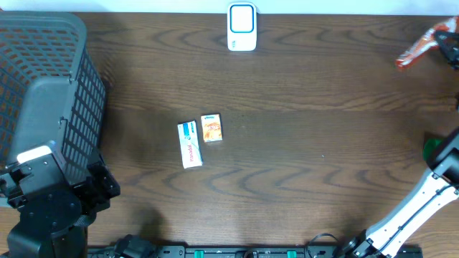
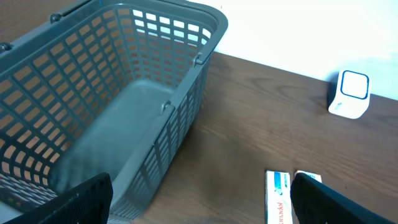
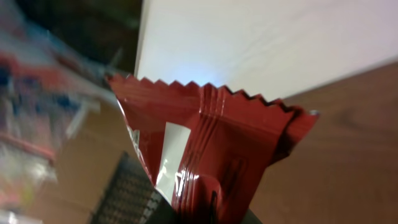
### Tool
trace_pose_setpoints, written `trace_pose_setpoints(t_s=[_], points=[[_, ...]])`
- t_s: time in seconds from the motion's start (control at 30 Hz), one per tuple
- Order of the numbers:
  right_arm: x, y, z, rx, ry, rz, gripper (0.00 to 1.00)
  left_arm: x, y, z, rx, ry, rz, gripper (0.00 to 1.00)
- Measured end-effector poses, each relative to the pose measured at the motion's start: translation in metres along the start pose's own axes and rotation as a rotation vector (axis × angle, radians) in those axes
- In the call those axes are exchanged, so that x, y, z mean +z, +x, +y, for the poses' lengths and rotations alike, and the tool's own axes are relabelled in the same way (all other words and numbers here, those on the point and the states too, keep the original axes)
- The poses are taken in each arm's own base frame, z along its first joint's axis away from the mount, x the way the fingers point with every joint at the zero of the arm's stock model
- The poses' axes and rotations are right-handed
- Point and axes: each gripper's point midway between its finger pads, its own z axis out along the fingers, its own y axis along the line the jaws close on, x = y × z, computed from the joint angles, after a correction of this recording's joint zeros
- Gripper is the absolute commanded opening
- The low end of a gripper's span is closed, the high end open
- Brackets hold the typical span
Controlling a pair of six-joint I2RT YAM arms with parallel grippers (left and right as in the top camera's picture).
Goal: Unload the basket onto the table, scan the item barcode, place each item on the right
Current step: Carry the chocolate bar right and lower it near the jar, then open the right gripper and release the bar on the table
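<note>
Right gripper point(image 1: 446, 41) is clamped shut on a red packet point(image 3: 211, 149). It holds the packet off the table point(image 1: 308, 107) at the far right corner, well apart from the scanner. The grip looks to be on one end, so the serrated seam and both faces stay free to be turned toward a reader. A white patch shows on the wrapper, but whether it carries the barcode cannot be told. Left gripper point(image 2: 200, 180) stands wide open and empty, high at the near left, which keeps it out of the way of any pass across the middle.

A grey basket point(image 1: 43, 79) fills the left end of the table, empty inside; it probably waits for scanned goods. The scanner point(image 1: 242, 27), white with a blue frame, sits at the middle of the far edge, within reach of either arm. Near the centre lie a white-and-blue box point(image 1: 189, 145) and, just beside it, a smaller orange box point(image 1: 211, 127), both flat, likely waiting their turn.
</note>
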Motion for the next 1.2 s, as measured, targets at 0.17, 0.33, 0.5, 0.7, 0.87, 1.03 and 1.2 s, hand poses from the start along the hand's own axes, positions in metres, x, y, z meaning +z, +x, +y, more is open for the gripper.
trace_pose_setpoints(t_s=[0.17,0.33,0.5,0.7,0.87,1.03,1.2], points=[[-0.036,0.007,-0.030,0.137,0.032,-0.062,0.04,0.000,0.000,0.000,0.000,0.000,0.000,0.91],[-0.058,0.037,-0.065,0.258,0.048,-0.105,0.04,0.000,0.000,0.000,0.000,0.000,0.000,0.91],[-0.073,0.065,-0.088,0.329,0.058,-0.135,0.23,0.000,0.000,0.000,-0.001,0.000,0.000,0.91],[-0.084,0.069,-0.093,0.330,0.065,-0.156,0.99,0.000,0.000,0.000,-0.001,0.000,0.000,0.91],[-0.091,0.067,-0.092,0.307,0.071,-0.168,0.99,0.000,0.000,0.000,0.000,0.000,0.000,0.91],[-0.092,0.064,-0.075,0.188,0.077,-0.167,0.99,0.000,0.000,0.000,0.000,0.000,0.000,0.91],[-0.091,0.054,-0.059,0.238,0.071,-0.169,0.99,0.000,0.000,0.000,0.000,0.000,0.000,0.91]])
